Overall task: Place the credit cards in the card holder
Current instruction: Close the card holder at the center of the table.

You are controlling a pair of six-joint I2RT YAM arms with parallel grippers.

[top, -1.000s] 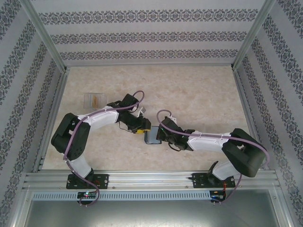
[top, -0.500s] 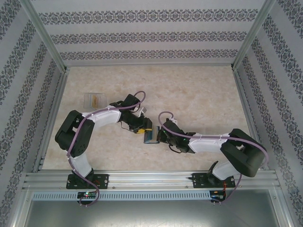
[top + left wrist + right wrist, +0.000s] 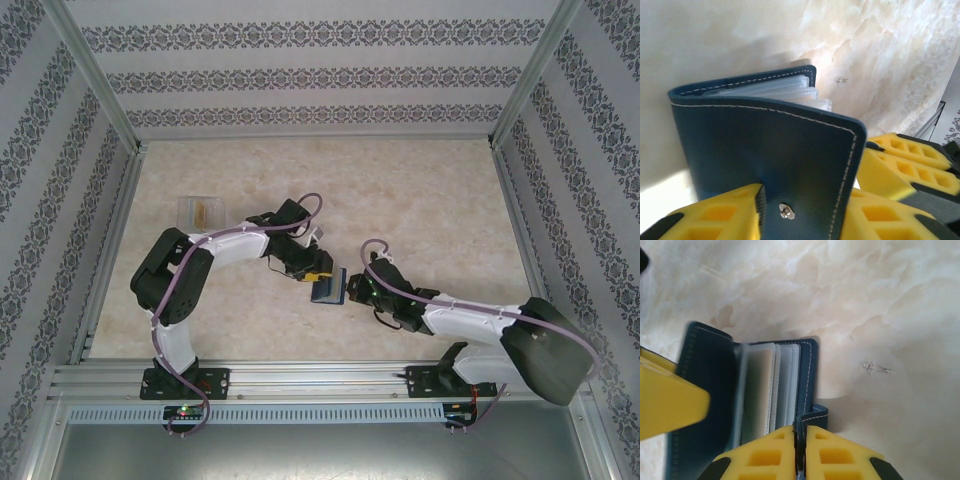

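Spreading the holder [image 3: 705, 370] takes both arms. The right gripper [image 3: 801, 450] has its jaws pinched almost together on the closing strap of one cover. The left gripper [image 3: 800, 220] has its yellow fingers [image 3: 715, 222] on either side of the other cover, the one with the snap [image 3: 786, 212], and looks clamped on it, though the angle leaves some doubt. Held from opposite sides like this, the covers stand apart in a V and the clear sleeves [image 3: 760, 390] fan out between them, which I judge is the point: exposing a slot for a card. The sleeves look pale and unfilled. The holder sits near the middle of the table [image 3: 420, 190], toward its near edge, directly between the two grippers; whether it rests on the surface or hangs just above it I cannot tell. The cards [image 3: 203, 212] lie in a clear box [image 3: 186, 208] well apart at the far left. Both arms are folded low with elbows out to the sides, forearms converging on the centre, wrists turned so the fingers meet the holder from left and right. One gripper must probably let go to fetch a card, and the holder may then fall shut.
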